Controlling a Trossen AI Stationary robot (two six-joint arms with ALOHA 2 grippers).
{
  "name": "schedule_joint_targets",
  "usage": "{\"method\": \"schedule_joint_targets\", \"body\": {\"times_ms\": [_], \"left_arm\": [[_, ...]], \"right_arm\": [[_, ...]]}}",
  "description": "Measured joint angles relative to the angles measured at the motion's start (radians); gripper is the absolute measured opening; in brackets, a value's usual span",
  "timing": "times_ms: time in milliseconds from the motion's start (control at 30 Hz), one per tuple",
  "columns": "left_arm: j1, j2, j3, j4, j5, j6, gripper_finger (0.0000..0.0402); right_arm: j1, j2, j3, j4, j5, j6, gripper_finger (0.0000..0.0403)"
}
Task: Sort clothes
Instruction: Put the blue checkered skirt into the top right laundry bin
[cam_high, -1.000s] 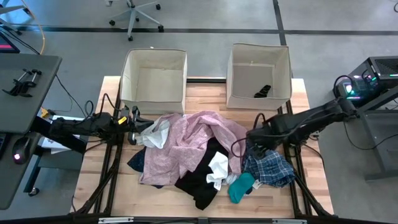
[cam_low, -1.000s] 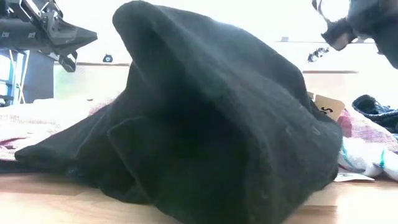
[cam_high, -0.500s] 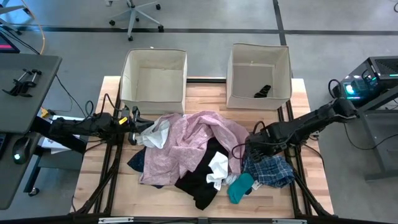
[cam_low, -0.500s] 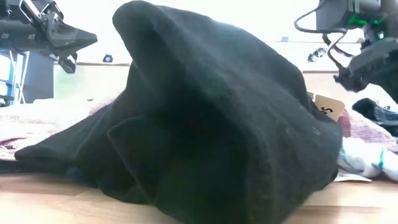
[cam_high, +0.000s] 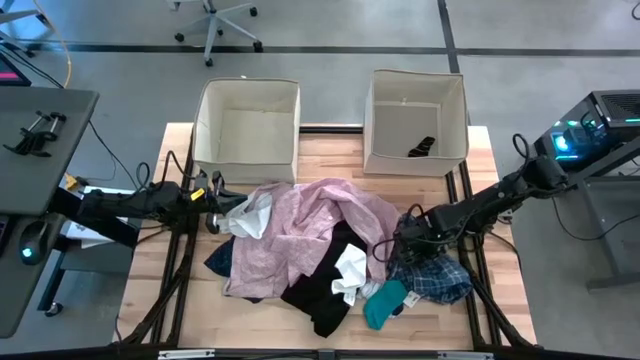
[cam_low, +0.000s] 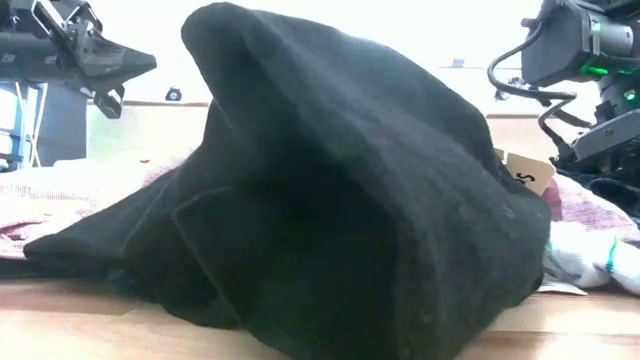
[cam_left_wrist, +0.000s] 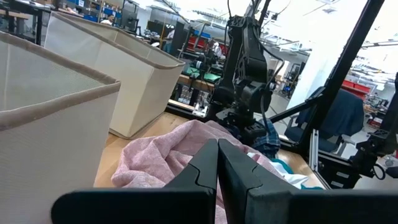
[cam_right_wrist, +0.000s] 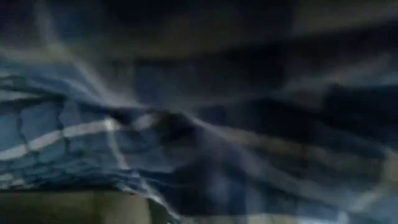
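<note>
The clothes lie in a pile mid-table: a large pink shirt (cam_high: 300, 230), a black garment (cam_high: 325, 285), a white cloth (cam_high: 350, 270), a teal sock (cam_high: 383, 303), a navy dress edge (cam_high: 220, 262) and a blue plaid shirt (cam_high: 437, 277). My right gripper (cam_high: 403, 243) is low over the plaid shirt's left end; the right wrist view is filled by plaid cloth (cam_right_wrist: 124, 124) and its fingers do not show. My left gripper (cam_high: 212, 217) is shut (cam_left_wrist: 217, 168) at the pile's left edge, beside a pale cloth (cam_high: 248, 213).
Two beige fabric boxes stand at the far edge, the left one (cam_high: 247, 88) and the right one (cam_high: 415, 78), which holds a small black item (cam_high: 422, 146). In the low view the black garment (cam_low: 330, 200) blocks most of the table.
My right gripper has gone down and toward the table's near edge, from above the pile's right side onto the left end of the blue plaid shirt.
</note>
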Motion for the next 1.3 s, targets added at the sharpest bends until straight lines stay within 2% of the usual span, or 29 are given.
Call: {"method": "schedule_joint_targets", "body": {"times_ms": [200,333,567,767,867,1000,1167,1300], "left_arm": [[0.0,0.0,0.0,0.0,0.0,0.001,0.0],[0.0,0.0,0.0,0.0,0.0,0.001,0.0],[0.0,0.0,0.0,0.0,0.0,0.001,0.0],[0.0,0.0,0.0,0.0,0.0,0.001,0.0],[0.0,0.0,0.0,0.0,0.0,0.001,0.0],[0.0,0.0,0.0,0.0,0.0,0.002,0.0],[0.0,0.0,0.0,0.0,0.0,0.002,0.0],[0.0,0.0,0.0,0.0,0.0,0.001,0.0]], "right_arm": [[0.003,-0.044,0.002,-0.037,0.028,-0.01,0.0077],[0.002,-0.096,0.044,-0.129,0.134,-0.014,0.0033],[0.002,-0.155,0.228,-0.374,0.247,-0.009,0.0015],[0.001,-0.162,0.476,-0.625,0.404,-0.012,0.0014],[-0.002,-0.164,0.621,-0.739,0.504,-0.012,0.0014],[-0.002,-0.165,0.826,-0.856,0.69,-0.017,0.0012],[-0.009,-0.173,1.043,-0.845,1.027,-0.117,0.0012],[-0.025,-0.173,1.181,-0.804,1.237,-0.316,0.0012]]}}
